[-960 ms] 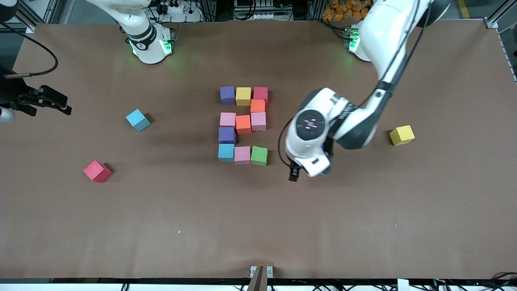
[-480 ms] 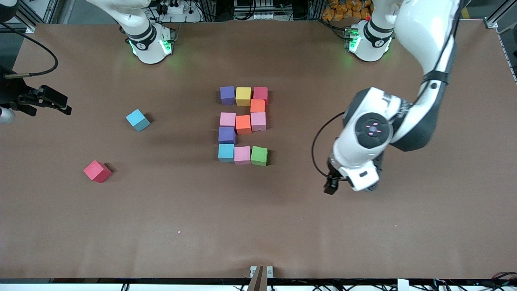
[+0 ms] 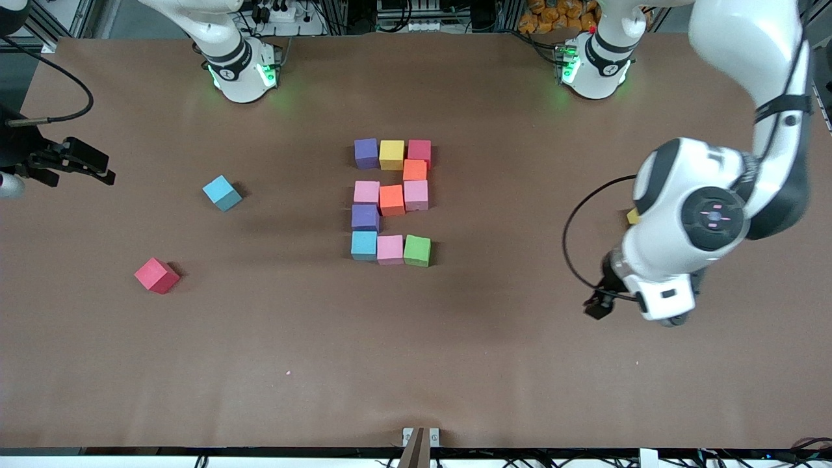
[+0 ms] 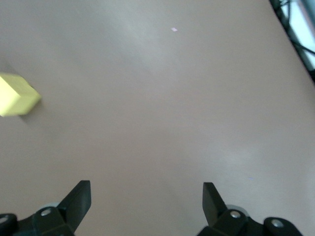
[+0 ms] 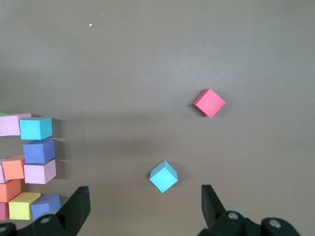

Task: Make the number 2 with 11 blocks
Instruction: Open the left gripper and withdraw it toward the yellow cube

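Note:
The number 2 (image 3: 392,199) lies at the table's middle, built of purple, yellow, red, orange, pink, light blue and green blocks that touch each other. A loose light blue block (image 3: 221,192) and a loose red block (image 3: 156,275) sit toward the right arm's end. A loose yellow block (image 3: 632,216) toward the left arm's end is mostly hidden under the left arm's hand (image 3: 663,296). My left gripper (image 4: 146,194) is open over bare table, with the yellow block (image 4: 17,96) off to one side. My right gripper (image 5: 145,196) hangs open high over the light blue block (image 5: 163,177).
My right gripper with a cable (image 3: 65,161) juts in at the table edge at the right arm's end. The arms' bases (image 3: 242,68) stand along the edge farthest from the front camera. A small bracket (image 3: 420,437) sits at the nearest edge.
The left arm has swung away from beside the digit toward its own end of the table and now covers most of the yellow block. The blocks and the right arm have not moved.

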`<state>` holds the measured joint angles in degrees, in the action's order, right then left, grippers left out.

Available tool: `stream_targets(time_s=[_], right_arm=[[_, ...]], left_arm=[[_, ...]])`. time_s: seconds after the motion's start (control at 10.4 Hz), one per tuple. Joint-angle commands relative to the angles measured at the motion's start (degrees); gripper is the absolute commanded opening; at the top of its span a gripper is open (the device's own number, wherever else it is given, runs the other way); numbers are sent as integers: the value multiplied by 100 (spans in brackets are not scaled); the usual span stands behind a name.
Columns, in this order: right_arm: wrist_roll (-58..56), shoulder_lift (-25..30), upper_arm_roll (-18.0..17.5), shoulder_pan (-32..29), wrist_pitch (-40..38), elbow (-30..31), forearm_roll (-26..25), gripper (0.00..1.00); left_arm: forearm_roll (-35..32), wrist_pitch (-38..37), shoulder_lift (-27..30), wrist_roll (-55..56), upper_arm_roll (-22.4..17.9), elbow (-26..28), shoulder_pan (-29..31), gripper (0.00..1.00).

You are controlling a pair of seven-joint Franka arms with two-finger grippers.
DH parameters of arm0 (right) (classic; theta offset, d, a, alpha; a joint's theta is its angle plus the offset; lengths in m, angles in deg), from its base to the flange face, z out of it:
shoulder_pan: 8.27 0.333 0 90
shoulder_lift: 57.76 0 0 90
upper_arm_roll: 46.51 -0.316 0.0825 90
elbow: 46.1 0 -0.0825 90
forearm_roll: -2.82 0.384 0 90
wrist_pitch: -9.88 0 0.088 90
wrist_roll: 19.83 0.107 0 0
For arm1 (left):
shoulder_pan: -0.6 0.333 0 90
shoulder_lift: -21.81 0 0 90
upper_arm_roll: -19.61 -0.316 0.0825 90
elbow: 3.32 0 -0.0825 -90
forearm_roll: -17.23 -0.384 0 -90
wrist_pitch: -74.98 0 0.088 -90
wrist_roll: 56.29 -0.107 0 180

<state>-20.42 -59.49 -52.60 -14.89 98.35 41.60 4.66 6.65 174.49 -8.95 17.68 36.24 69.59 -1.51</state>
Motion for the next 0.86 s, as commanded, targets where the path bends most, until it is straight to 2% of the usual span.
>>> stream_targets(time_s=[0.0,0.19,0.29,0.48,0.67,0.77], right_arm=[[67,15,3,3,3,1,54,100],[67,15,3,3,3,1,54,100],[67,15,3,3,3,1,54,100],[76,15,3,3,12,1,54,100],[67,15,3,3,12,1,54,100],[76,15,3,3,12,1,54,100]], left_arm=[[205,-265,831,-889,42,914,262,100],[451,-231,1814,-1960,-71,2037,369,100],[582,-161,2264,-2391,-377,2522,238,100],[645,-11,2758,-2955,-651,3061,62,100],[654,181,3101,-3536,-661,3448,87,100],[715,278,3138,-3695,-652,3441,105,100]])
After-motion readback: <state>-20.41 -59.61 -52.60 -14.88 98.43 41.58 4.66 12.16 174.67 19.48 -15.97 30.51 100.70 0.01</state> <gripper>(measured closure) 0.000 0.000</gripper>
